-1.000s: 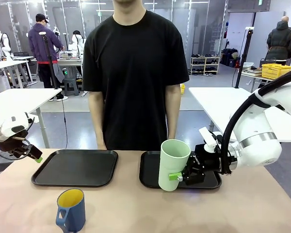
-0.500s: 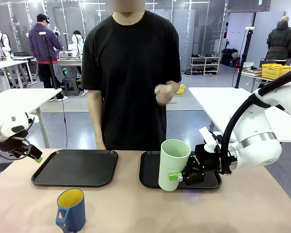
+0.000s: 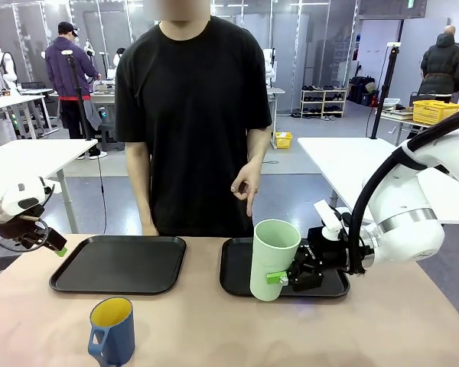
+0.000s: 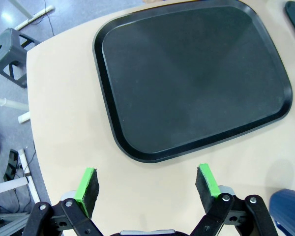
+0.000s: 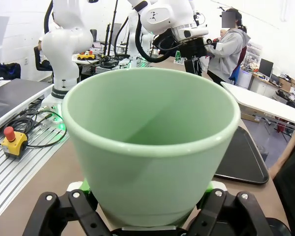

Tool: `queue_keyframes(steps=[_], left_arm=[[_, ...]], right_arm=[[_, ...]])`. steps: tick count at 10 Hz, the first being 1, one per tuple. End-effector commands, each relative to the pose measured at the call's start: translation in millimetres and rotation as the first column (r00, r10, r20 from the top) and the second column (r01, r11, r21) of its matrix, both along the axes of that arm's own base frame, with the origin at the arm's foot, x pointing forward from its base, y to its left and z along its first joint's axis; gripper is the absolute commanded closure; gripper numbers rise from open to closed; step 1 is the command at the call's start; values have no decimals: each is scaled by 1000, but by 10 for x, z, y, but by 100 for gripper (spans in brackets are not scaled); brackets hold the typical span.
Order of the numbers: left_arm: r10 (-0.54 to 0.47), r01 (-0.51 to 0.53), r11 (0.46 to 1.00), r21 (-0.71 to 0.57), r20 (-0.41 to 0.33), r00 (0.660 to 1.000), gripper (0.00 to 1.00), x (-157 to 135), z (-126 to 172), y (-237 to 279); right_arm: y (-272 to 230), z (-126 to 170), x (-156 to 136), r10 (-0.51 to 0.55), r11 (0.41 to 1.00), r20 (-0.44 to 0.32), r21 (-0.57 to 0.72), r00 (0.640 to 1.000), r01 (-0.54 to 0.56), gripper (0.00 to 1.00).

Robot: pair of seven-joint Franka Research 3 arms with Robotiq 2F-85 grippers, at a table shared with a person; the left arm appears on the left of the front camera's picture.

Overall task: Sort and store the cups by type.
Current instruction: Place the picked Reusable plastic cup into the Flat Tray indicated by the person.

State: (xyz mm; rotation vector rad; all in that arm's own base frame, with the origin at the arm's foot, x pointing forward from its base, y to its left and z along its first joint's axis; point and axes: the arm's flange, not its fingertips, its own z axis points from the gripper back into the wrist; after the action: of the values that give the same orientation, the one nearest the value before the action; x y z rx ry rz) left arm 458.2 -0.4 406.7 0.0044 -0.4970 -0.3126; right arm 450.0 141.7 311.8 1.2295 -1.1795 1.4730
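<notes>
Bright even indoor light, sharp, soft shadows

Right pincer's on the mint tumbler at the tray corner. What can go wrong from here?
1. The right pincer grips the mint-green tumbler low, near its base; the tall body may tip on release, especially near the right tray rim.
2. The person's hand points down just above the tumbler's rim in the front view; lifting may hit it.
3. The blue mug stands in front of the left tray; a clumsy approach by the open left pincer may knock it over.
</notes>
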Motion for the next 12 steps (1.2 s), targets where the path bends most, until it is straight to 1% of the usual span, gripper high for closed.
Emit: queue_keyframes(steps=[1, 2, 3, 5, 6, 8, 10, 12], left_arm=[[-4, 4, 1000, 0, 5, 1000, 0, -7, 21, 21], [-4, 4, 1000, 0, 5, 1000, 0, -7, 21, 21], [-4, 4, 1000, 0, 5, 1000, 0, -7, 21, 21], [-4, 4, 1000, 0, 5, 1000, 0, -7, 21, 21], [-4, 4, 1000, 0, 5, 1000, 0, -7, 21, 21], [-4, 4, 1000, 0, 5, 1000, 0, -7, 21, 21], [-4, 4, 1000, 0, 5, 1000, 0, -7, 21, 21], [-4, 4, 1000, 0, 5, 1000, 0, -7, 21, 21]], right_arm=[[0, 0, 0, 0, 1000, 0, 0, 1000, 0, 14], [15, -7, 75, -18, 1000, -18, -6, 1000, 18, 14], [-3, -3, 163, -67, 996, -5, -57, 998, 66, 14], [-87, 36, 328, -128, 987, -13, -98, 992, 127, 14], [-150, 70, 447, -169, 979, -29, -123, 985, 164, 14], [-261, 131, 672, -187, 978, -50, -108, 981, 180, 14], [-446, 174, 935, -236, 969, -87, -98, 968, 228, 14], [-568, 167, 1107, -239, 971, -107, -50, 965, 235, 14]])
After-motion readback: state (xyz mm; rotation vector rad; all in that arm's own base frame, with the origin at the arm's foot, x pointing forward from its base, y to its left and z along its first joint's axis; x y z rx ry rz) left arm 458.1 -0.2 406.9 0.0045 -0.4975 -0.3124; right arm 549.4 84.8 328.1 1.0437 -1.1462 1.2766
